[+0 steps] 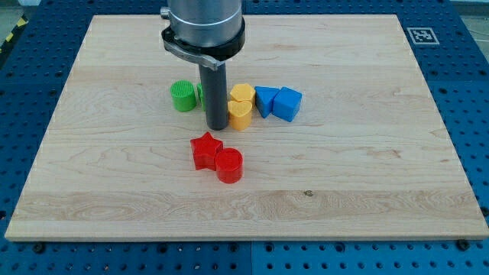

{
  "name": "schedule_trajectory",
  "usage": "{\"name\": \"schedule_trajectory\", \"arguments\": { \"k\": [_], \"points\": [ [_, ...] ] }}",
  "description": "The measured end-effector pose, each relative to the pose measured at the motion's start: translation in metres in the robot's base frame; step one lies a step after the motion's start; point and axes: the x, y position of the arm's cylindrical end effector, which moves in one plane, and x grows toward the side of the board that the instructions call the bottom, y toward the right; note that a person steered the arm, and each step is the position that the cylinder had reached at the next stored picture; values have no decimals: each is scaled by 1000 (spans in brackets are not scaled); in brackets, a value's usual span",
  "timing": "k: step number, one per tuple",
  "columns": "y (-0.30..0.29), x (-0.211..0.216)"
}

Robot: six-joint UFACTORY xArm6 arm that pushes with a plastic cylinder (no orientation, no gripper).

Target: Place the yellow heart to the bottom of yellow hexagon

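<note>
We are resting my tip (217, 125), a bare rod with no jaws to report, just left of the two touching yellow blocks, the yellow heart (240, 116) apparently already lying below the yellow hexagon (242, 95), leaving little more to do.

The arm ended in a wide cylindrical housing (203, 15), silver-grey with a dark upper section, ringed by a black clamp collar (201, 44). A straight dark rod (215, 92) extended below to the tip (217, 125).
</note>
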Motion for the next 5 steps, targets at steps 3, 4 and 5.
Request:
{"name": "schedule_trajectory", "arguments": {
  "k": [3,4,5],
  "points": [
    [0,-24],
    [0,-32],
    [0,-44]
  ]
}}
